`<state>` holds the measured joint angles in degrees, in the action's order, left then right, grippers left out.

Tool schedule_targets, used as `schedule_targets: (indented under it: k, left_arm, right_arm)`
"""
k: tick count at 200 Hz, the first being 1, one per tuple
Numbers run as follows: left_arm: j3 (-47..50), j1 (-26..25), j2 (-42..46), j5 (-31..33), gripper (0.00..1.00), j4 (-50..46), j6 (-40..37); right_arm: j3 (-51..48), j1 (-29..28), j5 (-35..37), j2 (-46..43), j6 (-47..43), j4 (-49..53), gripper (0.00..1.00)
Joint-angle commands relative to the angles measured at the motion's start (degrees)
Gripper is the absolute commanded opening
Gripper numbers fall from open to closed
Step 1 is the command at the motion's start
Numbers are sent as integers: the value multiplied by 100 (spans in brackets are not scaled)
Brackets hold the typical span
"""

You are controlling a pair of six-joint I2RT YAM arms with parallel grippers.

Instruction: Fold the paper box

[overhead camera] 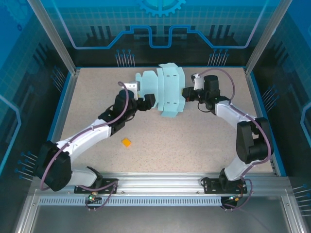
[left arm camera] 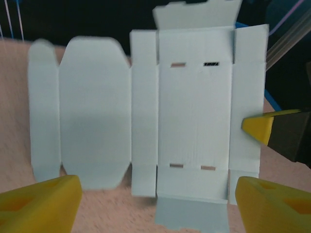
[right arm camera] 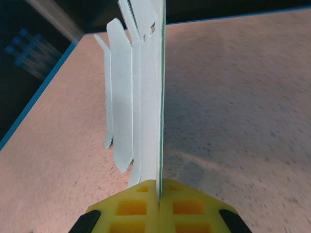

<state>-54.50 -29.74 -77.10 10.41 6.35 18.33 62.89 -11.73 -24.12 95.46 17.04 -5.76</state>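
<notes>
The paper box (overhead camera: 167, 90) is an unfolded, pale blue die-cut sheet at the far middle of the table (overhead camera: 194, 141), between the two arms. It does not lie flat: the right claw (overhead camera: 187, 92) is pinched onto its right edge and holds it raised and tilted. Whether its lower edge touches the table I cannot tell. From the right wrist, the right claw (right arm camera: 159, 194) has its yellow jaws pressed together on the card. The paper box (right arm camera: 146, 97) runs away from the camera edge-on, with speckled table on both sides and a shadow to its right. The left claw (overhead camera: 148, 102) sits just beside the sheet's left side, facing it with its jaws spread wide and gripping nothing. From the left wrist, the left claw (left arm camera: 155, 206) shows a yellow finger in each lower corner, and the paper box (left arm camera: 194, 111) stands face-on beyond them. The sheet shows a broad centre panel with four small slots, narrow side strips, a rounded flap on the left and tabs at top and bottom. One yellow fingertip (left arm camera: 256, 128) of the right claw clamps its right strip. A small orange square (overhead camera: 127, 142) lies on the table well apart from the sheet, nearer the left arm.
</notes>
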Motion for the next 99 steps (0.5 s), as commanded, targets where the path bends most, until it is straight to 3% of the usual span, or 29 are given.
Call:
schedule_targets:
  k: [1,47,99]
  left_arm:
    - [-671,200,-7,-302,84,-1085,-2024]
    - [-1667,505,-15,-780,85,-1990,-3658]
    - [-3168,872,-616,-1985,91,-3378,-5144]
  right_arm:
    - [417,1,-1070,262,-1178,497,0]
    - [1025,79,-1722,0,-2551,1894,0]
    - [1742,69,-2203,-207,-3709,3481,0]
